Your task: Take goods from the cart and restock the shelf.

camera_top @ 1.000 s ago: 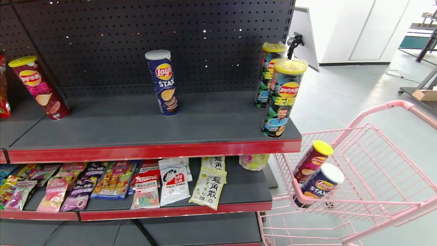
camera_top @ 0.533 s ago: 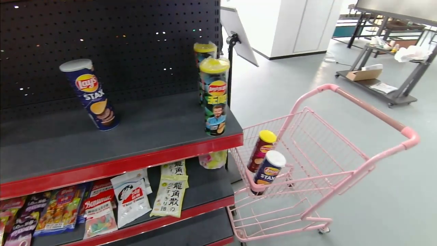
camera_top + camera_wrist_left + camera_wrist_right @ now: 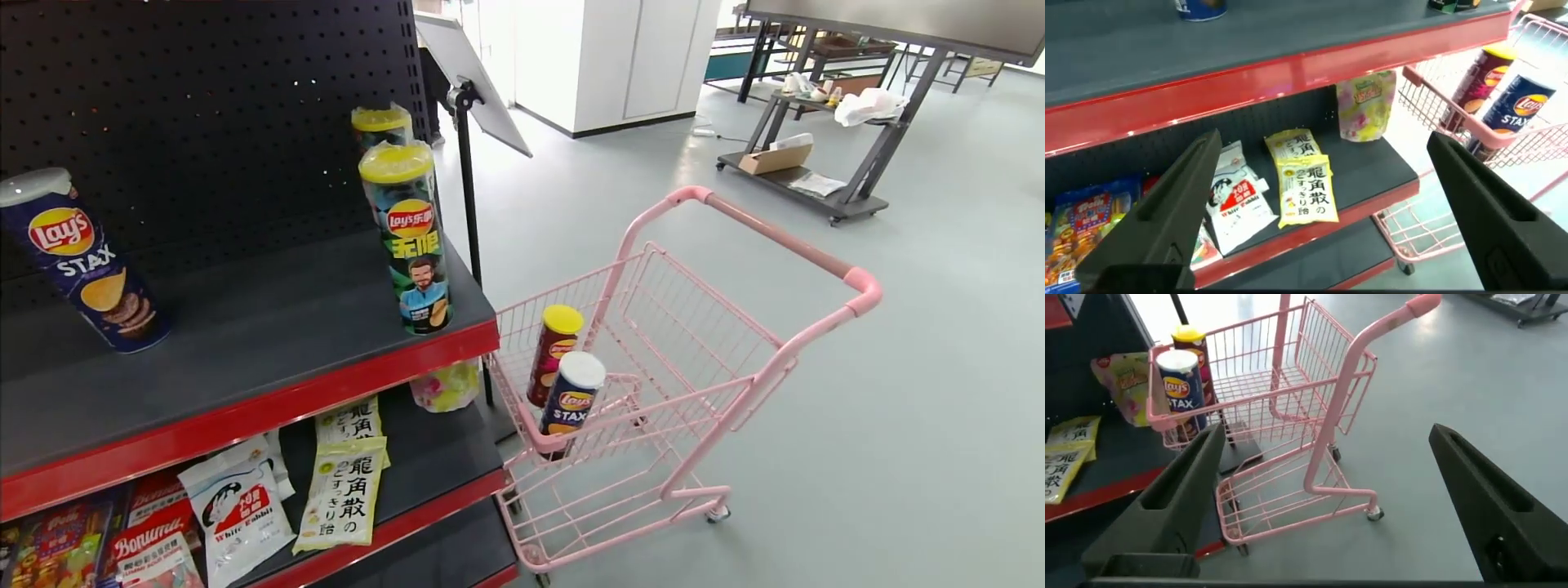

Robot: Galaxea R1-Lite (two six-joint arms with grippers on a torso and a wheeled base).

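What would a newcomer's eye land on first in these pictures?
The pink shopping cart, right of the shelf, carries a maroon chip can and a dark blue chip can. A tall green chip can stands at the shelf's top front corner.

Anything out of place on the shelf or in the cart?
The front green can stands at the front corner of the top shelf, close to its red edge. Nothing looks spilled or damaged.

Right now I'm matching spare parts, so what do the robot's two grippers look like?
The left gripper and right gripper look alike. Each has two broad, matte dark-grey fingers, flat-faced and tapering like wedges toward blunt tips. Their surfaces are plain.
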